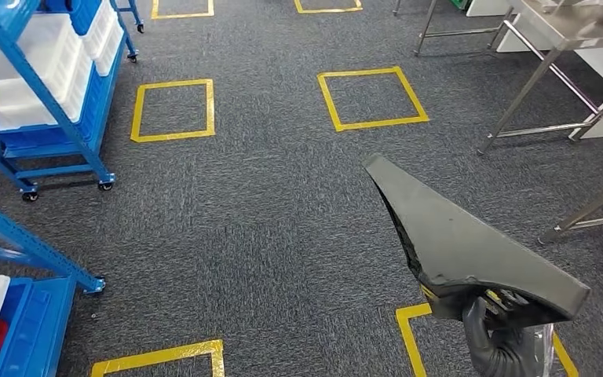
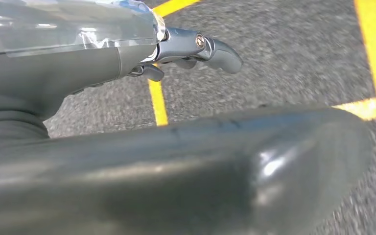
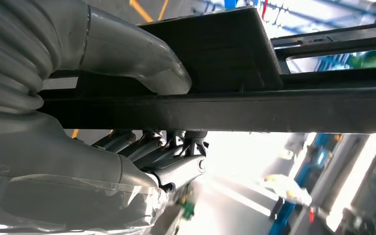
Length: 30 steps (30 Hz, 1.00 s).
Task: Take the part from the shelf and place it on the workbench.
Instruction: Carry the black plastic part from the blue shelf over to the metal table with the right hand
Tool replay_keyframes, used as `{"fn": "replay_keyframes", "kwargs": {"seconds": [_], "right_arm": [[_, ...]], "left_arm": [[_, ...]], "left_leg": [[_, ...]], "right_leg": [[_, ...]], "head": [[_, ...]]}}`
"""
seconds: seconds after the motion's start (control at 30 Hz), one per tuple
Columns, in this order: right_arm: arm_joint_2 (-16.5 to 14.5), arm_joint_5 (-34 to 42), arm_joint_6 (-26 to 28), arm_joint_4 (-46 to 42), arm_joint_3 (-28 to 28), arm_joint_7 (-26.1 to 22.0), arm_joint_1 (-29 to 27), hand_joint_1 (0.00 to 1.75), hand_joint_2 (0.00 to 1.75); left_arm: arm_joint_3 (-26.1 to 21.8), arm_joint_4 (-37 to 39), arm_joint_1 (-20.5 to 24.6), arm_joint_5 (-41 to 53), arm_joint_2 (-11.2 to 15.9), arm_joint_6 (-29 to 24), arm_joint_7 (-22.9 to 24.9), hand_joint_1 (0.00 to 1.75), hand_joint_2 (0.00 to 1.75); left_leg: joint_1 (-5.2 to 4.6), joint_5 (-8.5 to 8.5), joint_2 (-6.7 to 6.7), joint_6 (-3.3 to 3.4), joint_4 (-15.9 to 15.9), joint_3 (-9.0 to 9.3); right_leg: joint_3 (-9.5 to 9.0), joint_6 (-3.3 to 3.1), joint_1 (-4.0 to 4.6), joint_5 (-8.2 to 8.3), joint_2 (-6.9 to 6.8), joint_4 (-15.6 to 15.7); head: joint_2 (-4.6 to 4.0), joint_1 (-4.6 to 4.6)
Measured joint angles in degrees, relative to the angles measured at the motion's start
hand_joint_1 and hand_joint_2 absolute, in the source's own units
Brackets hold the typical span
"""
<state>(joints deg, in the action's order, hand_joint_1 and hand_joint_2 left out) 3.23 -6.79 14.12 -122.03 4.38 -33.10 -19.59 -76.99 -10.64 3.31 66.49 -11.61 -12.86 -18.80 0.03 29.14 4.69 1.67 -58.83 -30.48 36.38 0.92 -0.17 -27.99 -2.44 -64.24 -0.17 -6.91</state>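
Your right hand (image 1: 496, 339) had the part (image 1: 455, 236) down at about 4 o'clock in the head view, thumb (image 3: 142, 63) on one side and fingers (image 3: 152, 152) curled round the other, clamped on it. The part's tip pointed toward 11. Left hand (image 2: 176, 51) hung over carpet (image 1: 267, 220) holding nothing, fingers loosely bent. Blue shelves (image 1: 39, 94) sat at 10, workbench (image 1: 565, 31) at 2.
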Motion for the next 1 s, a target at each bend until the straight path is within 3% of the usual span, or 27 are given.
{"fn": "replay_keyframes", "kwargs": {"seconds": [0.07,0.13,0.17,0.23,0.3,0.37,0.4,0.43,0.47,0.53,0.6,0.67,0.73,0.8,0.87,0.9,0.93,0.97,1.0], "right_arm": [[-0.3,-0.3,0.3,-0.8,-0.7,0.0,-0.4,1.75,1.75],[-0.5,-0.6,0.5,-1.4,-1.3,-0.1,-1.0,1.75,1.75],[-0.6,-0.6,0.6,-1.6,-1.6,-0.1,-1.4,1.75,1.75],[-1.0,-0.7,0.8,-2.1,-2.0,-0.1,-2.0,1.75,1.75],[-1.3,-0.7,1.0,-2.3,-2.2,-0.2,-2.2,1.75,1.75],[-1.6,-0.9,1.1,-2.4,-2.4,-0.3,-2.7,1.75,1.75],[-1.8,-1.1,1.2,-2.4,-2.5,-0.3,-3.0,1.75,1.75],[-1.9,-1.3,1.3,-2.4,-2.6,-0.4,-3.2,1.75,1.75],[-2.0,-1.4,1.3,-2.4,-2.7,-0.5,-3.4,1.75,1.75],[-2.1,-1.4,1.3,-2.4,-2.9,-0.6,-3.6,1.75,1.75],[-2.1,-1.3,1.3,-2.5,-3.2,-0.8,-3.8,1.75,1.75],[-2.1,-1.1,1.4,-2.6,-3.5,-1.0,-4.5,1.75,1.75],[-2.0,-0.8,1.5,-2.8,-4.0,-1.2,-5.2,1.75,1.75],[-2.0,-0.5,1.9,-3.0,-4.4,-1.5,-5.6,1.75,1.75],[-1.9,-0.4,2.4,-3.1,-4.7,-1.6,-6.0,1.75,1.75],[-1.9,-0.4,2.6,-3.1,-4.8,-1.6,-6.2,1.75,1.75],[-1.9,-0.5,2.8,-3.2,-4.9,-1.6,-6.4,1.75,1.75],[-1.9,-0.8,3.1,-3.4,-4.9,-1.6,-6.6,1.75,1.75],[-1.9,-1.2,3.3,-3.7,-5.0,-1.6,-6.7,1.75,1.75]], "left_arm": [[0.3,0.0,0.0,0.4,0.0,0.3,-0.1,0.00,0.00],[0.6,0.0,0.1,0.6,0.0,0.5,-0.1,0.00,0.00],[0.8,0.0,0.2,0.7,0.0,0.6,-0.1,0.00,0.00],[1.3,0.0,0.3,0.9,0.1,0.7,-0.2,0.00,0.00],[1.5,0.0,0.2,1.1,0.1,0.8,-0.2,0.00,0.00],[1.6,0.0,0.0,1.2,0.1,0.9,-0.2,0.00,0.00],[1.6,0.0,0.0,1.3,0.2,0.9,-0.2,0.00,0.00],[1.7,0.0,0.0,1.3,0.2,0.9,-0.2,0.00,0.00],[1.7,0.0,0.0,1.3,0.3,1.0,-0.3,0.00,0.00],[1.7,0.0,0.0,1.3,0.4,1.1,-0.4,0.00,0.00],[1.8,0.0,0.0,1.4,0.5,1.1,-0.5,0.00,0.00],[1.9,0.0,0.1,1.4,0.5,1.2,-0.6,0.00,0.00],[2.0,0.0,0.1,1.6,0.5,1.3,-0.8,0.00,0.00],[2.3,0.0,-0.1,1.9,0.6,1.7,-1.1,0.00,0.00],[2.5,0.0,-0.4,2.1,0.6,2.0,-1.2,0.00,0.00],[2.7,0.0,-0.5,2.3,0.7,2.1,-1.2,0.00,0.00],[2.8,0.0,-0.5,2.4,0.7,2.2,-1.2,0.00,0.00],[2.9,0.0,-0.4,2.5,0.7,2.3,-1.2,0.00,0.00],[3.0,0.0,-0.3,2.5,0.7,2.4,-1.2,0.00,0.00]], "left_leg": [[-0.10,0.30,1.11,-0.42,0.0,0.38],[-0.09,0.46,2.27,-0.95,0.3,0.80],[-0.05,0.67,2.40,-1.24,0.3,1.08],[0.04,2.29,0.10,-1.72,-1.7,0.69],[0.16,5.63,-3.23,-2.01,-8.3,-2.27],[0.22,7.52,-4.17,-2.22,-14.7,-5.70],[0.26,6.82,-4.24,-2.29,-15.3,-6.33],[0.33,5.00,-4.38,-2.32,-13.5,-5.91],[0.47,2.52,-5.01,-2.34,-10.0,-4.62],[0.86,-0.56,-7.96,-2.25,-3.0,-1.90],[0.86,-0.80,-9.62,-1.84,-0.5,-0.92],[0.74,-1.04,-8.29,-1.09,-0.2,-0.76],[0.88,-1.36,-6.76,-0.34,0.3,-0.63],[0.79,-1.44,-5.12,0.07,0.6,-0.64],[0.59,-1.29,-3.30,0.16,0.6,-0.68],[0.54,-1.18,-2.43,0.15,0.6,-0.65],[0.51,-1.06,-1.62,0.11,0.6,-0.55],[0.48,-0.92,-0.85,0.02,0.6,-0.37],[0.45,-0.76,-0.15,-0.12,0.6,-0.12]], "right_leg": [[-2.59,-0.76,0.77,1.10,-1.95,4.9],[-2.60,-1.25,1.13,1.07,-1.16,5.4],[-2.87,-1.46,0.89,1.26,-0.45,5.8],[-3.63,-1.90,0.31,1.70,0.95,6.9],[-4.00,-2.19,0.02,1.94,2.39,7.3],[-4.03,-2.27,0.01,1.93,4.08,7.2],[-4.07,-2.25,-0.01,1.90,5.01,7.1],[-4.12,-2.15,-0.05,1.83,5.98,7.0],[-4.16,-1.99,-0.10,1.71,6.91,6.7],[-3.88,-1.46,-0.10,1.38,8.57,6.0],[-3.27,-0.73,-0.25,1.32,9.98,5.6],[-2.81,0.01,-0.55,1.53,11.07,5.5],[-1.86,0.53,-0.41,0.40,8.72,3.8],[1.16,0.91,-0.26,-2.97,4.59,-2.3],[4.63,1.18,-0.45,-5.70,2.98,-9.2],[5.22,1.21,-0.53,-5.67,2.72,-10.5],[4.55,1.15,-0.56,-4.53,2.51,-9.3],[2.65,0.98,-0.50,-2.64,2.00,-5.8],[0.25,0.63,-0.29,-0.90,0.57,-1.4]], "head": [[0.00,-0.01],[0.00,-0.01],[0.00,-0.01],[0.00,-0.02],[0.00,-0.02],[0.00,-0.02],[0.00,-0.02],[0.00,-0.02],[0.00,-0.02],[0.00,-0.02],[0.00,-0.02],[0.00,-0.02],[0.00,0.03],[-0.01,0.08],[-0.01,0.09],[-0.01,0.09],[-0.01,0.09],[0.00,0.09],[0.00,0.09]]}}
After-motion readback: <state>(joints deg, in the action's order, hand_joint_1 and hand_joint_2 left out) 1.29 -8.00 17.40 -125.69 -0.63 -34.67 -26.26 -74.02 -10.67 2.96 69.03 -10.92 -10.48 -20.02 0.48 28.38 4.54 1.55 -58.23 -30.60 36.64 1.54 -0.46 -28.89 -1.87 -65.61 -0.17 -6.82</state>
